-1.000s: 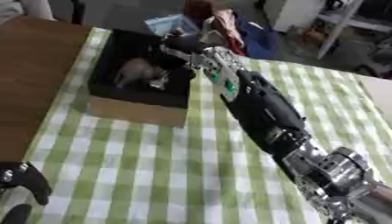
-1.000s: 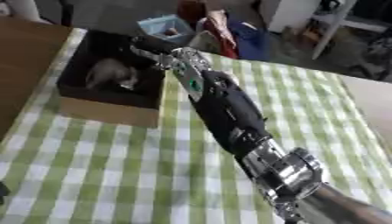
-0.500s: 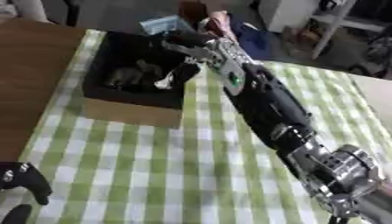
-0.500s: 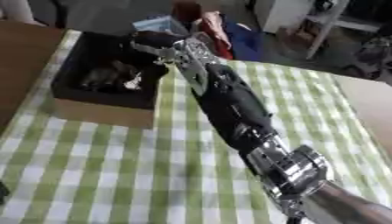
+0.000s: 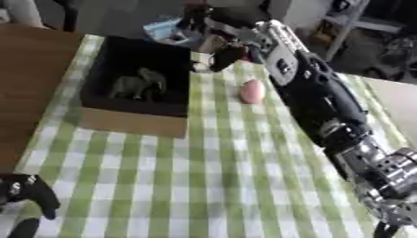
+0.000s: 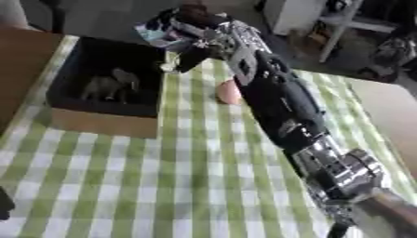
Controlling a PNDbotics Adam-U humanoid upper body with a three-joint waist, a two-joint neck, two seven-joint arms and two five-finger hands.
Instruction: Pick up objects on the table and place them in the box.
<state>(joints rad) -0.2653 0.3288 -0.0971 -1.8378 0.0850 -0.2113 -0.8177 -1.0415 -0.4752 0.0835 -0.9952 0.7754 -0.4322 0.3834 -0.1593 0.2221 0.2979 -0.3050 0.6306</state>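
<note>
The pink egg-shaped object [image 5: 252,91] lies at 3 o'clock of the black open box [image 5: 138,108]; likely smooth and rolling, so grasp across its middle. The right hand [image 5: 218,33] hovers beyond it, fingers spread, holding nothing.

- No lettering, label, brand, number or sign can be read anywhere in either view
- The box [image 5: 138,76], the checked tablecloth [image 5: 211,176] and the robot's right arm [image 5: 318,102] show no legible marks
- The things at the far edge are too blurred to tell any print
</note>
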